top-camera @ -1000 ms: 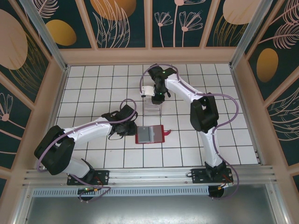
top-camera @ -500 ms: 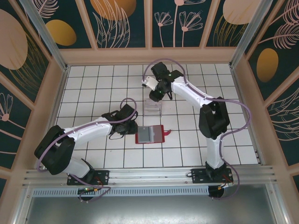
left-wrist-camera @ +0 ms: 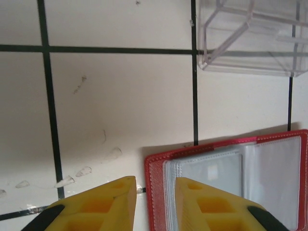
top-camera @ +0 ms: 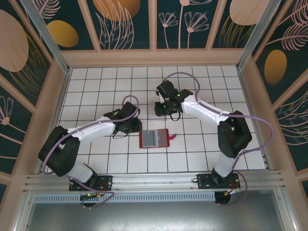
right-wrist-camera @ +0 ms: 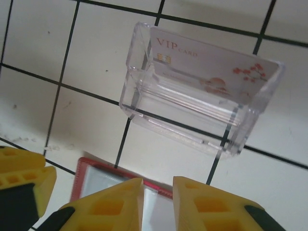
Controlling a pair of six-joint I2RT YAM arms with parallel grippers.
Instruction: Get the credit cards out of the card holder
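The red card holder [top-camera: 165,138] lies open and flat on the tiles, with no cards showing in its clear pockets. My left gripper [top-camera: 136,129] sits at its left edge, slightly open [left-wrist-camera: 155,192]; the red edge shows in the gap and one finger overlaps the pockets. Just beyond the holder's far edge, my right gripper [top-camera: 161,111] hovers with its jaws a little apart and nothing between them [right-wrist-camera: 158,185]. One white card marked VIP [right-wrist-camera: 207,65] stands in the clear tray [right-wrist-camera: 144,96].
The clear tray [left-wrist-camera: 250,48] stands one tile beyond the holder. The holder's small red tab [top-camera: 173,136] sticks out on its right. White tiled floor spreads all around, bounded by wooden walls [top-camera: 154,57].
The right arm has swung back from beyond the tray toward the holder, and its gripper now hangs over the tray's near side. The left gripper has barely moved.
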